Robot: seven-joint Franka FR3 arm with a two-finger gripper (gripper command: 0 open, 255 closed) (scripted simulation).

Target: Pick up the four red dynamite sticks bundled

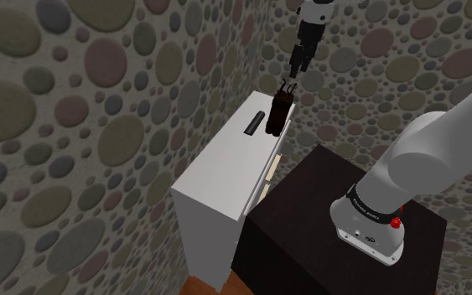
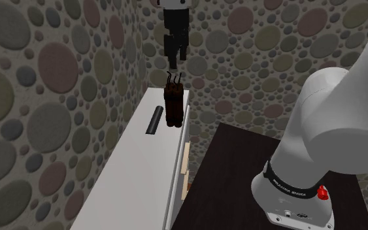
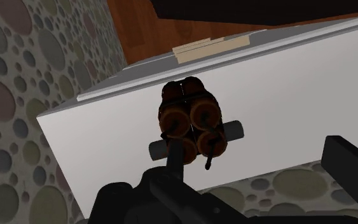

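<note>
The dynamite bundle (image 1: 280,109) is stood upright on the white cabinet (image 1: 225,168), a dark cylinder (image 1: 254,123) at its nine o'clock; the gripper (image 1: 295,70) is held parted at its twelve o'clock, likely for descent

I have open air straight above the dynamite bundle (image 1: 281,113): my gripper (image 1: 299,63) hangs over it, fingers apart, with nothing between the two. The bundle stands upright at the far end of the white cabinet top (image 1: 221,172), close to the long edge that faces the stand (image 1: 309,209). On its other side a dark cylinder (image 1: 254,122) lies flat just beside it, narrowing any approach from the wall-side edge. The pebbled wall (image 1: 100,126) runs along that edge, and a second wall (image 1: 376,50) closes off the far end. Toward the near end the top lies bare. The stand sits lower, beside the cabinet.
</note>
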